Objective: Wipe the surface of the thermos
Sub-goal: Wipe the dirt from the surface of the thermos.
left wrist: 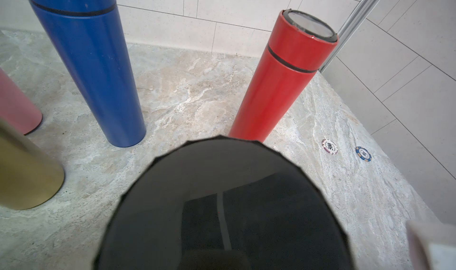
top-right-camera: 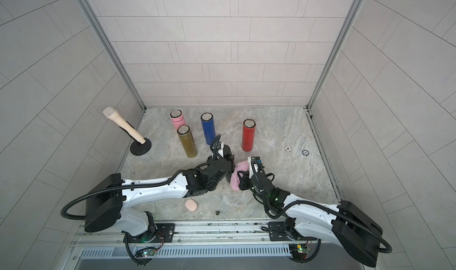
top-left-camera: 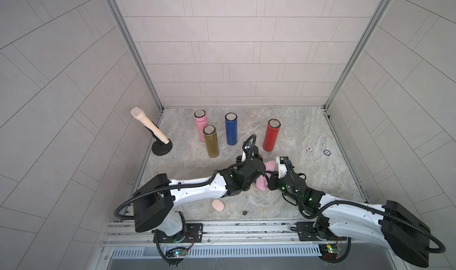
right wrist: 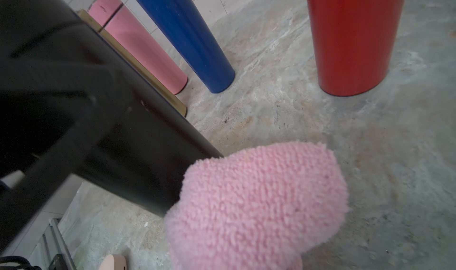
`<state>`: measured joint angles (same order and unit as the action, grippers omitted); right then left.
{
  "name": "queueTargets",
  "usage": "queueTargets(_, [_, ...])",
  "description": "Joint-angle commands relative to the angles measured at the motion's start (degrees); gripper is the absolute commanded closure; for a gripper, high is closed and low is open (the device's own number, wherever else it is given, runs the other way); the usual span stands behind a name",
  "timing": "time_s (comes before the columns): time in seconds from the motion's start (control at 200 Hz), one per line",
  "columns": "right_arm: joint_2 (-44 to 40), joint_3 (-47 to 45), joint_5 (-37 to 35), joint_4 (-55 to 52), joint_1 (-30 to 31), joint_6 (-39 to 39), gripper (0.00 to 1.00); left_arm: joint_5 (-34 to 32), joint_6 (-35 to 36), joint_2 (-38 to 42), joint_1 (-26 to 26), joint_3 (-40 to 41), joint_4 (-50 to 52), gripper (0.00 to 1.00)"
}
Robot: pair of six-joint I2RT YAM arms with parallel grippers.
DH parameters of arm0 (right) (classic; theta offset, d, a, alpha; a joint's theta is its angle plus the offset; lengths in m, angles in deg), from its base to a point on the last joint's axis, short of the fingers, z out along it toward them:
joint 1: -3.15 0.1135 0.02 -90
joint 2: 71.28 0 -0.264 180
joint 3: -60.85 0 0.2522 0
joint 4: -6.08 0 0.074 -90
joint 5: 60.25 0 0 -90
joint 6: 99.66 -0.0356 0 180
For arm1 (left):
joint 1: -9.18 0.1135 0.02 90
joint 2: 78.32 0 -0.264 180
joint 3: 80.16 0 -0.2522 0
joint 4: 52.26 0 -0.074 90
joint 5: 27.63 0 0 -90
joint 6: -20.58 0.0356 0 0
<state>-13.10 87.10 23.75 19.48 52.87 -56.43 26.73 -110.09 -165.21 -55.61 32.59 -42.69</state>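
Note:
A black thermos (left wrist: 222,202) fills the left wrist view, cap end toward the camera. My left gripper (top-left-camera: 255,168) is shut on it at the middle of the table, and the arm hides most of it in both top views. In the right wrist view the thermos body (right wrist: 153,142) runs slantwise above the table, with a fluffy pink cloth (right wrist: 259,202) lying against its lower end. My right gripper (top-left-camera: 271,179) is shut on the cloth (top-left-camera: 269,166), which covers its fingers.
Standing behind are a red thermos (top-left-camera: 271,135), a blue one (top-left-camera: 231,130), a gold one (top-left-camera: 211,141) and a pink one (top-left-camera: 201,124). A microphone on a stand (top-left-camera: 150,130) is far left. A peach pad (top-left-camera: 218,205) lies near the front; two poker chips (top-left-camera: 309,148) lie right.

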Motion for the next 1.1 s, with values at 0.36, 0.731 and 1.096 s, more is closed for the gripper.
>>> queueTargets(0.36, [-4.9, 3.0, -4.4, -4.3, 4.7, 2.5, 1.0, 0.3, -0.6, 0.0, -0.7, -4.2, -0.2, 1.0])
queueTargets(0.731, [-37.7, 9.7, -1.5, -44.2, -4.2, 2.1, 1.0, 25.1, 36.9, 6.7, 4.0, 5.1, -14.8, 1.0])
queueTargets(1.096, [-4.8, 26.5, 44.8, -44.4, -32.2, 10.7, 1.0, 43.2, 48.6, 5.8, 4.1, 18.4, -39.4, 1.0])
